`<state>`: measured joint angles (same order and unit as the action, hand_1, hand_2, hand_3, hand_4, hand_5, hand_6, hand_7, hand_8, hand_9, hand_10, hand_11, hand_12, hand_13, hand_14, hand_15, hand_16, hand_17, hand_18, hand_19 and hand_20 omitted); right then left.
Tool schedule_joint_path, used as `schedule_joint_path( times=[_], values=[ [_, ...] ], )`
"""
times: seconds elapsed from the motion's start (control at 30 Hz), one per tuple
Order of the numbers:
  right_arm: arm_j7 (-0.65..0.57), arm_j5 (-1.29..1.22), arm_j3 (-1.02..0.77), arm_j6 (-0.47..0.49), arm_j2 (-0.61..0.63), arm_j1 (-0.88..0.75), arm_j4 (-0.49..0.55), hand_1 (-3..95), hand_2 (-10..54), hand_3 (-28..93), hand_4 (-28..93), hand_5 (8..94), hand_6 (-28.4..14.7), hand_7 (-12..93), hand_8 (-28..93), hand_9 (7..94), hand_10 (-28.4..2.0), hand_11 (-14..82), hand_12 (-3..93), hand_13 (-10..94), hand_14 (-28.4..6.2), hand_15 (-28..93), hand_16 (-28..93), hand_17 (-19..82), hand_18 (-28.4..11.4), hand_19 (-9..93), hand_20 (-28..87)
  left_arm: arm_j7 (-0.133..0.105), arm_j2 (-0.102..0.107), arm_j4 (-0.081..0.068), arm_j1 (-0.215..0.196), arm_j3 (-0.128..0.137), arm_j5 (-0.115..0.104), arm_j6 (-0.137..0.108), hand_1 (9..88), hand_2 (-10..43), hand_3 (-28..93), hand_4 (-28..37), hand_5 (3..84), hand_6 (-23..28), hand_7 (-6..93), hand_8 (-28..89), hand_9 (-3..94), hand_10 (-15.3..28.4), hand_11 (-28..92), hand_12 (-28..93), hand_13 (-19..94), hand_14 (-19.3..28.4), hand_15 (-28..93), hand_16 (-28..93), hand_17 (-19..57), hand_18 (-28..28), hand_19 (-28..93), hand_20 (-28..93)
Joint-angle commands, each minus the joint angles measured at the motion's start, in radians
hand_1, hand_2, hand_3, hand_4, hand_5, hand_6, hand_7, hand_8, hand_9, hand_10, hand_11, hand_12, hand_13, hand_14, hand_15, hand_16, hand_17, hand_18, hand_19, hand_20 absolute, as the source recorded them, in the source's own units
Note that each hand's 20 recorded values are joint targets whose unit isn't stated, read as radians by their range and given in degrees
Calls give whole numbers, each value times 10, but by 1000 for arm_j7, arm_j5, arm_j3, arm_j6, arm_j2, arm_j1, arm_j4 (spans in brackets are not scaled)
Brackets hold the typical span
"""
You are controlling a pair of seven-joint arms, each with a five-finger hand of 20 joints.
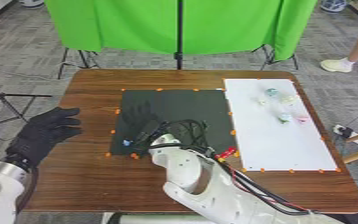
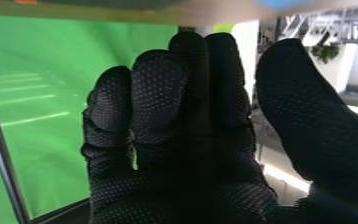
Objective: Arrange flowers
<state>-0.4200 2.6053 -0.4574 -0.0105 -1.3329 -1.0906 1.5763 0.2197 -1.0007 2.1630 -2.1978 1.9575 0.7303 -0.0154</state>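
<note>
My right hand [image 1: 149, 134] is low over the left part of the dark mat [image 1: 180, 100], next to a small blue flower [image 1: 127, 143] near the mat's left edge. In the right wrist view my right hand [image 2: 189, 125] has straight fingers with the thumb apart, holding nothing visible; a blurred blue patch [image 2: 282, 4] lies beyond the fingertips. My left hand [image 1: 49, 131] is held open above the table's left edge. On the white board [image 1: 278, 150] lie several small flowers, among them a blue-green one [image 1: 271, 92], a pale one [image 1: 289, 99] and a pink one [image 1: 302, 119].
Orange marks [image 1: 233, 132] line the mat and board on the brown table [image 1: 95, 175]. A red and yellow piece [image 1: 228, 152] shows beside the right forearm. Behind the table hangs a green cloth [image 1: 131, 25] on stands.
</note>
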Motion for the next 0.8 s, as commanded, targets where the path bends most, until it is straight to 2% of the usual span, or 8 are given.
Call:
schedule_joint_path(
  times=[0.03, 0.07, 0.1, 0.3, 0.4, 0.43, 0.63, 0.8],
  values=[
    [53, -73, -178, 42, 116, -11, 121, 313, -74, 912, -242, 530, -23, 383, -211, 569, -114, 448, 283, 605, -82, 706, 260, 273, -187, 800, 408, -54, -69, 28, -96, 37, -1, -23, 293, 79, 725, -283, 445, 73, 313, -137, 414, 173, 464, 192, 358, 209, 696, -61, -28, 246, 666, -13],
    [65, -95, -232, 45, 139, -36, 134, 304, -69, 916, -238, 515, -25, 373, -210, 544, -117, 447, 260, 576, -85, 696, 249, 259, -185, 782, 402, -50, -77, 31, -101, 40, 1, -22, 293, 79, 725, -283, 446, 73, 313, -137, 414, 173, 464, 192, 358, 209, 696, -61, -28, 246, 666, -13],
    [65, -138, -262, 34, 172, -32, 131, 299, -67, 919, -238, 499, -27, 364, -209, 524, -118, 438, 249, 549, -86, 680, 237, 245, -181, 760, 392, -46, -78, 21, -85, 35, 1, -24, 293, 79, 725, -283, 446, 73, 313, -137, 414, 173, 464, 192, 358, 209, 696, -61, -28, 246, 666, -13],
    [1, -215, -468, -49, 396, -151, 158, 284, -83, 923, -251, 434, -29, 359, -210, 433, -124, 388, 225, 408, -93, 591, 171, 184, -178, 676, 345, -55, -103, 45, -140, 60, 0, -29, 292, 79, 726, -283, 446, 73, 311, -137, 414, 174, 463, 192, 357, 209, 696, -61, -28, 246, 666, -13],
    [-33, -222, -543, -67, 512, -229, 176, 278, -93, 920, -266, 406, -39, 357, -210, 398, -129, 386, 225, 365, -100, 583, 147, 178, -177, 674, 332, -64, -108, 51, -155, 68, 0, -31, 292, 79, 727, -283, 446, 73, 312, -136, 415, 173, 463, 191, 357, 209, 696, -60, -28, 246, 666, -13],
    [-46, -226, -568, -70, 548, -257, 184, 275, -94, 918, -271, 395, -48, 345, -206, 383, -134, 386, 225, 355, -102, 581, 141, 178, -177, 676, 327, -71, -101, 50, -157, 67, -4, -32, 292, 79, 727, -283, 446, 73, 311, -137, 415, 174, 464, 191, 358, 209, 695, -60, -28, 246, 666, -13],
    [-79, -231, -703, -83, 654, -407, 192, 267, -95, 912, -280, 381, -63, 333, -191, 360, -134, 376, 217, 349, -99, 552, 123, 178, -172, 672, 313, -69, -104, 51, -159, 73, -2, -27, 292, 78, 726, -283, 446, 73, 311, -136, 415, 173, 462, 191, 358, 208, 695, -60, -28, 246, 666, -13],
    [-95, -211, -763, -56, 686, -482, 192, 278, -95, 911, -282, 413, -54, 377, -205, 405, -127, 405, 220, 405, -87, 553, 131, 192, -168, 676, 306, -67, -106, 50, -156, 67, -1, -22, 292, 78, 726, -283, 446, 72, 311, -136, 414, 173, 463, 192, 358, 209, 695, -61, -28, 246, 666, -13]
  ],
)
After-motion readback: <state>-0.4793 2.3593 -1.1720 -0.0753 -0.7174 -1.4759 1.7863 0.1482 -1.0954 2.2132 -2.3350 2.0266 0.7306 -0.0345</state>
